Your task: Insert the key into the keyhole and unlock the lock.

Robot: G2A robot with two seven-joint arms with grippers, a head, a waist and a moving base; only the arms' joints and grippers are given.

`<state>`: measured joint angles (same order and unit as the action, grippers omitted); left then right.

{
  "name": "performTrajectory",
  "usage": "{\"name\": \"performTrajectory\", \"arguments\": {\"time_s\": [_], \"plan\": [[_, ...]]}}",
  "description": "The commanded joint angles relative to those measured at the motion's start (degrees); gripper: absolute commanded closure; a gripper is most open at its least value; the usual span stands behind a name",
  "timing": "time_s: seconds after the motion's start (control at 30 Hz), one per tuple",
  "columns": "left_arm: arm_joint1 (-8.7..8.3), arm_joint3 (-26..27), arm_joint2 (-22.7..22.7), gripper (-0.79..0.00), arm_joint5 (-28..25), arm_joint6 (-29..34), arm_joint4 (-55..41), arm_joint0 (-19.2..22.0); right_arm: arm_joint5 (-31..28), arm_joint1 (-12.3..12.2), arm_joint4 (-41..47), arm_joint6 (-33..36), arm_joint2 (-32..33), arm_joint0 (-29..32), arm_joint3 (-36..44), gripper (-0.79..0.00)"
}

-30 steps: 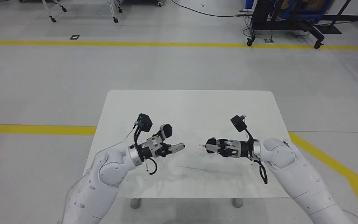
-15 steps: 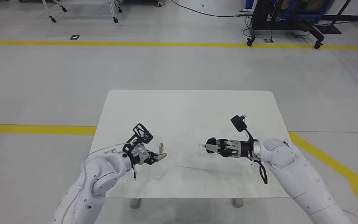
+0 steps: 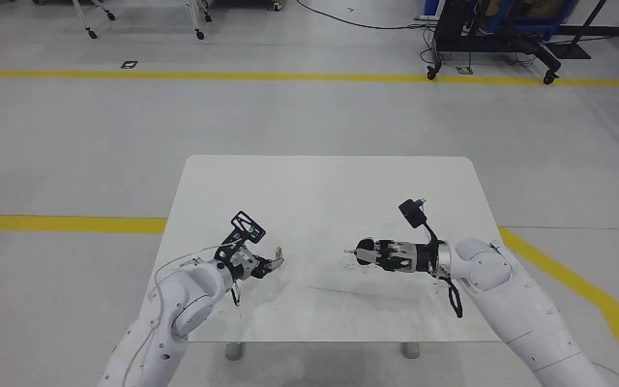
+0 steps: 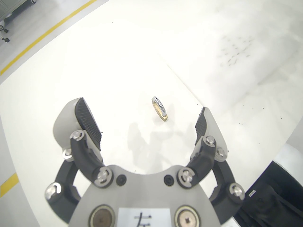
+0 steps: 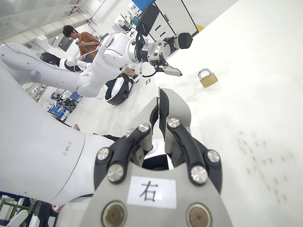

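White table seen from above, with both arms over its near half. Left gripper low over the near-left part, fingers spread wide, holding nothing. Right gripper well apart toward the right, pads pressed together on a thin metal key, tip poking out toward the other arm. Small brass padlock with silver shackle resting on the tabletop just ahead of the left gripper, in line with the gap between its fingertips, touching neither.
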<state>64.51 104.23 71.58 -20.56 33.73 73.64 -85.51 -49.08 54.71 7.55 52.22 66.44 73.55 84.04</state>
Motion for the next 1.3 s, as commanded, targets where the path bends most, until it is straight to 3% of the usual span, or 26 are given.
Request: {"name": "performTrajectory", "arguments": {"time_s": [0.0,0.23,0.33,0.5,0.8,0.83,0.87,0.9,1.27], "plan": [[0.08,0.43,-1.55,-0.785,1.85,1.1,4.41,-0.28,0.0,0.0,0.0,0.0,0.0,0.0,0.0,0.0],[1.0,0.21,-6.97,-0.785,9.03,3.01,10.56,0.23,0.0,0.0,0.0,0.0,0.0,0.0,0.0,0.0],[1.54,-1.48,-8.2,-0.388,12.15,3.08,9.83,1.2,0.0,0.0,0.0,0.0,0.0,0.0,0.0,0.0],[2.37,-4.46,-10.57,-0.326,14.95,2.38,9.94,3.16,0.0,0.0,0.0,0.0,0.0,0.0,0.0,0.0],[3.23,-7.18,-12.6,-0.246,14.92,2.42,9.81,5.79,0.0,0.0,0.0,0.0,0.0,0.0,0.0,0.0],[3.29,-7.27,-12.74,-0.169,14.79,2.55,9.85,5.94,0.0,0.0,0.0,0.0,0.0,0.0,0.0,0.0],[3.34,-7.34,-12.81,-0.031,14.83,2.6,9.84,6.02,0.0,0.0,0.0,0.0,0.0,0.0,0.0,0.0],[3.39,-7.42,-12.87,0.0,14.84,2.69,9.89,6.08,0.0,0.0,0.0,0.0,0.0,0.0,0.0,0.0],[3.57,-6.91,-12.67,0.0,14.55,3.41,11.15,5.65,0.0,0.0,0.0,0.0,0.0,0.0,0.0,0.0]]}}
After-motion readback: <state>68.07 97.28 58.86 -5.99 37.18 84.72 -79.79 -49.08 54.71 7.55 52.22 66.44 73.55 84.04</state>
